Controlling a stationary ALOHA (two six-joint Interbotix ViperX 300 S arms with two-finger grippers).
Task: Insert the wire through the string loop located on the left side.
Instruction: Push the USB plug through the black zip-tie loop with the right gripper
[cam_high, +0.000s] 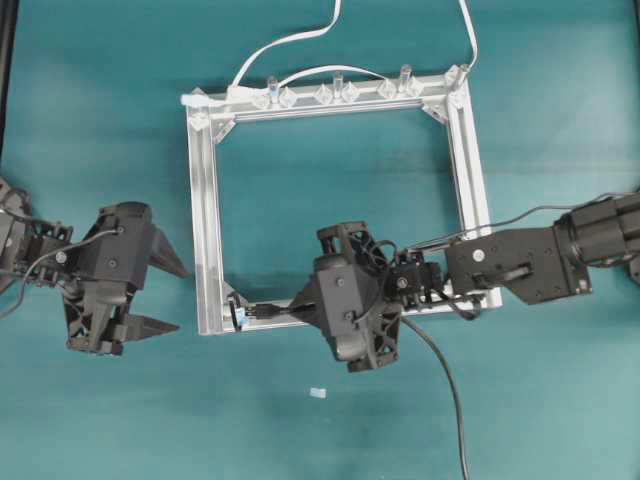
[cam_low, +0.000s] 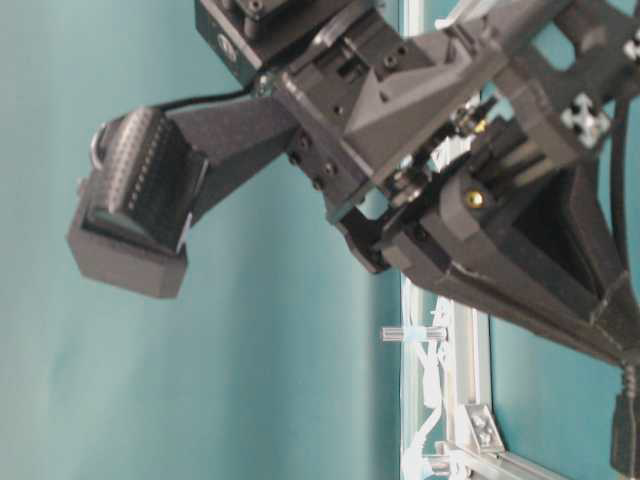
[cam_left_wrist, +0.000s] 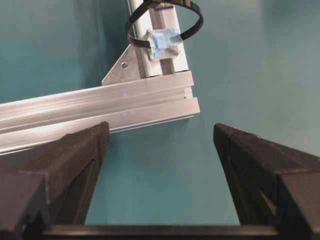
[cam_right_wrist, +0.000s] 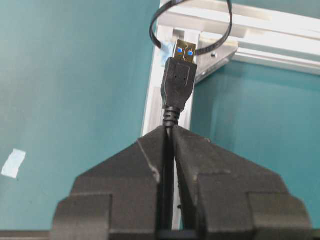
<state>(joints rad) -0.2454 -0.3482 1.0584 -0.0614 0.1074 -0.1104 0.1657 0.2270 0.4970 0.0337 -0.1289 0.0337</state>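
Overhead exterior view: a square aluminium frame (cam_high: 208, 220) lay on the teal table (cam_high: 90, 120), with clear pegs (cam_high: 337, 88) and a flat white cable (cam_high: 285, 42) along its far rail. At the frame's near-left corner sat the string loop (cam_high: 238, 313), a thin dark ring with a pale-blue piece. The right gripper (cam_high: 298, 309) reached across the near rail, its jaws pinched tight on the wire (cam_high: 440, 375) just behind the USB plug (cam_right_wrist: 178, 80), whose metal tip pointed at the loop and stood at or just short of it; whether it had entered the ring could not be told. The rest of the wire trailed off toward the table's near edge. The left gripper (cam_high: 172, 297) hovered outside the frame's left rail, jaws spread wide and holding nothing, facing that corner. A small pale scrap (cam_high: 318, 393) lay near the table's near edge.
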